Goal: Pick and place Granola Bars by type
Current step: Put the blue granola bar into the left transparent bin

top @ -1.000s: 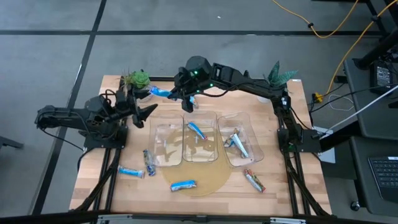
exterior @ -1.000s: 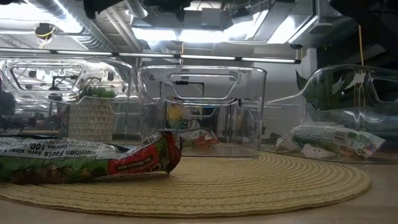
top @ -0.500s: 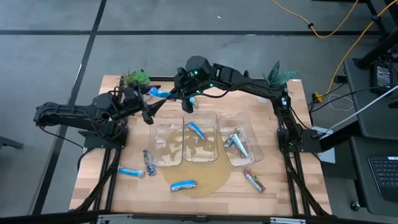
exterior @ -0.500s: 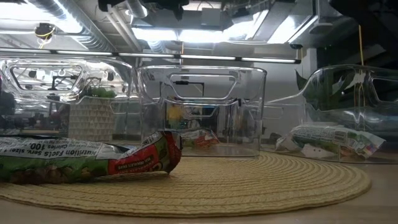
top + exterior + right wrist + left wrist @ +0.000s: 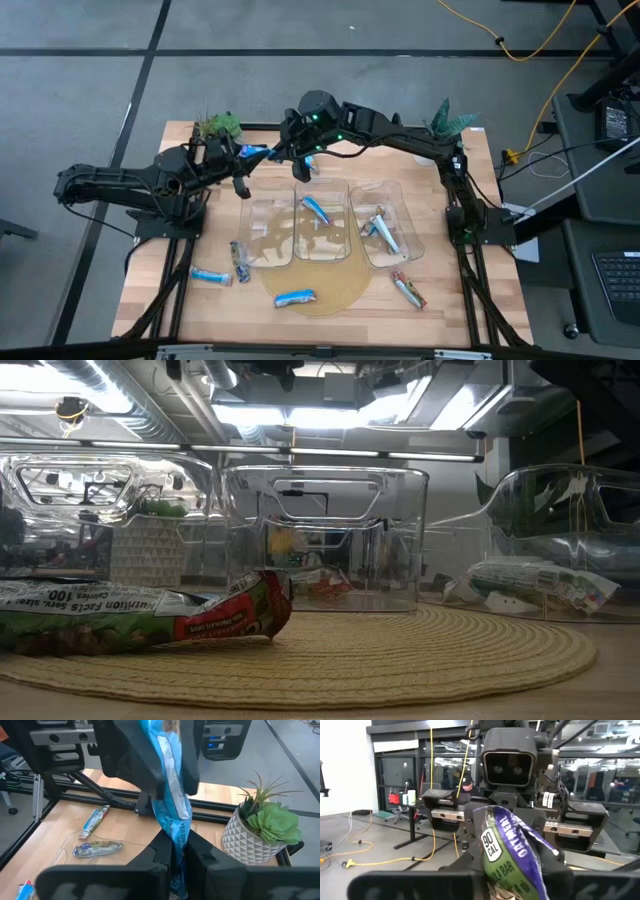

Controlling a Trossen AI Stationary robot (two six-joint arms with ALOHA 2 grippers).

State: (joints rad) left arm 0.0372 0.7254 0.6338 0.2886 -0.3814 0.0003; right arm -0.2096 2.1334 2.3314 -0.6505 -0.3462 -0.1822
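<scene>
Above the back of the wooden table (image 5: pixel 160 290), a shiny blue granola bar (image 5: pixel 256 151) reading "90 CAL" and "OATMEAL" hangs pinched between both grippers, its long axis running from one to the other. The right gripper (image 5: pixel 278 154) fingers clamp one end; the left gripper (image 5: pixel 240 160) fingers have narrowed onto the other. Three clear plastic bins (image 5: pixel 381 240) sit below; a potted green succulent (image 5: pixel 220 128) stands beside.

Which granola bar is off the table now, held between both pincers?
The blue granola bar behind the bins, gripped by the left pincer and the right pincer; the others lie down.
</scene>
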